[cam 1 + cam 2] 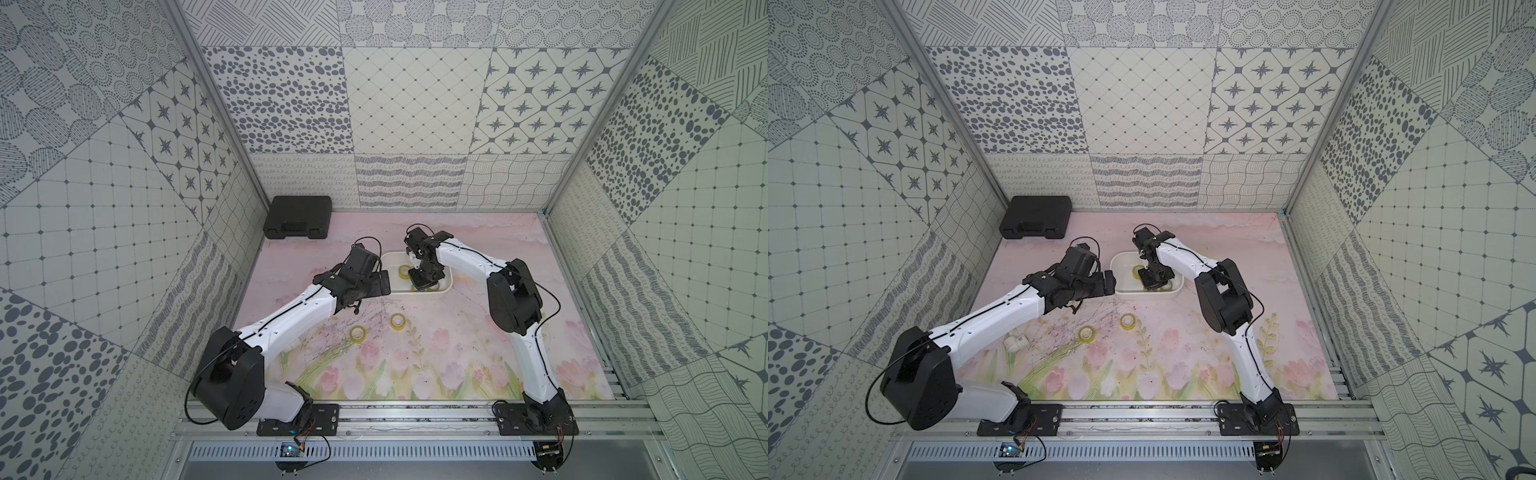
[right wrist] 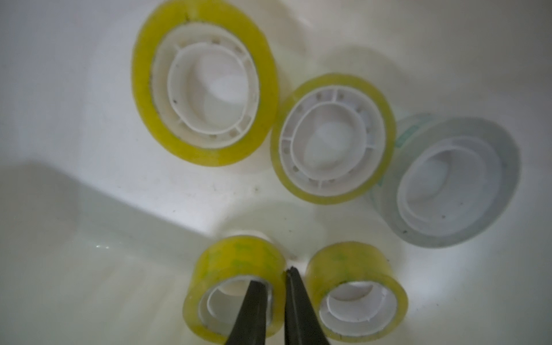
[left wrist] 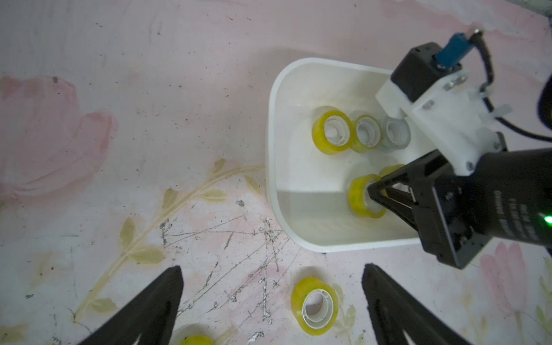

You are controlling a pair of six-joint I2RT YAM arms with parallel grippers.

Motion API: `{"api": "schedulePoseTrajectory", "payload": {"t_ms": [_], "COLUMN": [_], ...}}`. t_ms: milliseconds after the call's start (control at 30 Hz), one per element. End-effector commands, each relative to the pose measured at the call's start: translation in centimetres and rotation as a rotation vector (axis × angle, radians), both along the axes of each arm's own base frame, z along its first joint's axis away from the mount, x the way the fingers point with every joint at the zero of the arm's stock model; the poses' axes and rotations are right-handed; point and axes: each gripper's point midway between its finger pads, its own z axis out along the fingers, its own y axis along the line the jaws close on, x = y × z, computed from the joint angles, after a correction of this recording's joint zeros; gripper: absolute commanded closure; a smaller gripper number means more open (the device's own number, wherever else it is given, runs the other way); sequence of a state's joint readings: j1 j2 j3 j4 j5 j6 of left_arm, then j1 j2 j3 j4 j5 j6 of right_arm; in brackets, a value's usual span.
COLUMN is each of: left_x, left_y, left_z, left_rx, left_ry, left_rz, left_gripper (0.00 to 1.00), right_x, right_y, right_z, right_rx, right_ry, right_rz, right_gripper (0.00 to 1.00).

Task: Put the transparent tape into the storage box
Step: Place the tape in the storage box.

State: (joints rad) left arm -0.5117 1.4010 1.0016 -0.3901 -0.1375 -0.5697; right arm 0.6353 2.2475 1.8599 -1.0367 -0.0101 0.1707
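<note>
Transparent tape [image 1: 358,333]: two loose rings [image 1: 398,322] lie on the bench [image 1: 457,357] below centre in both top views, near the left gripper [image 3: 272,266], which is spread wide. Farther up, the right gripper [image 2: 273,276] clamps the held ring [image 2: 236,263] by its wall inside the storage box [image 3: 271,134]. Best to part the jaws low, then lift straight, so the inner finger clears the core.

2 white arms [image 1: 295,318], bulky black joints [image 1: 237,374], tapered black tools [image 3: 272,266]
</note>
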Motion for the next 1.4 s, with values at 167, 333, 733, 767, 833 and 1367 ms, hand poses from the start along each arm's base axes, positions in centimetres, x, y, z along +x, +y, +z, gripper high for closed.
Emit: {"api": "schedulePoseTrajectory", "payload": {"t_ms": [167,333,733,767,833,1367], "left_x": [-1.5,-2.1,-3.1,-3.2,-3.3,-5.5], "left_y": [-3.0,-3.2,-2.9,-2.8,-2.8,-1.5], "left_z": [3.8,4.7,3.8,3.8,3.5,0.8], "left_rx": [-0.242,-0.264,-0.243,-0.242,-0.240,-0.184], "left_ry": [-0.091,-0.083,-0.043,-0.042,-0.032,0.066], "left_rz": [-0.171,-0.208,-0.223,-0.224,-0.225,-0.210], "left_gripper": [0.01,0.01,0.01,0.01,0.01,0.01], "right_x": [0.5,0.7,0.9,0.9,1.0,3.3], "right_y": [0.8,0.4,-0.1,-0.1,-0.1,2.6], "right_z": [-0.7,-1.2,-1.8,-1.7,-1.3,8.8], "right_rx": [-0.016,-0.046,-0.078,-0.079,-0.072,0.151], "right_ry": [-0.033,-0.045,-0.053,-0.053,-0.062,-0.199], "right_rz": [0.013,0.001,-0.028,-0.028,-0.030,-0.082], "right_gripper": [1.00,1.00,0.92,0.88,0.83,0.56]}}
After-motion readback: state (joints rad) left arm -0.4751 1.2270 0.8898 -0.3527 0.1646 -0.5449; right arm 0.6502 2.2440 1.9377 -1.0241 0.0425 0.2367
